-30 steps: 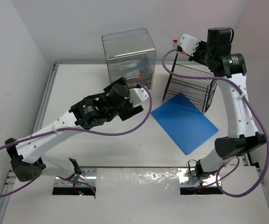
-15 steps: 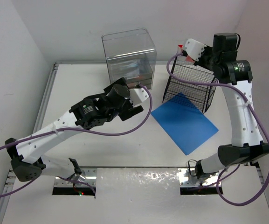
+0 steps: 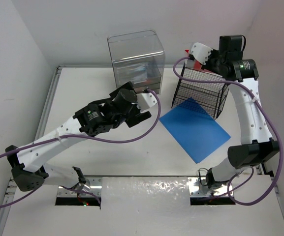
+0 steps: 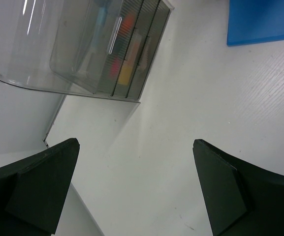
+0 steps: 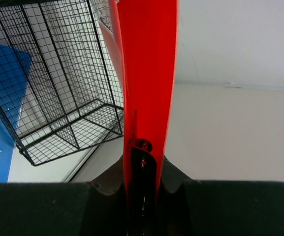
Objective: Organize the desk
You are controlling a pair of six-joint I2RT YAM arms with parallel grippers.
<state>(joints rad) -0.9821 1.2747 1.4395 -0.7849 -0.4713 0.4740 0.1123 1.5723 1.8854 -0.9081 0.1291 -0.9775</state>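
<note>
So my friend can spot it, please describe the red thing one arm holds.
Find the black wire basket at the desk's far right. Above its far rim, the right gripper pinches a thin flat red piece; the basket is black, the sheet beside it blue.

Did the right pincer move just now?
Yes. The right pincer, gripping the red thing, moved down a little, above the wire basket's far edge.

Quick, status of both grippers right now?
Left gripper: open, holding nothing.
Right gripper: closed on a flat red item.
</note>
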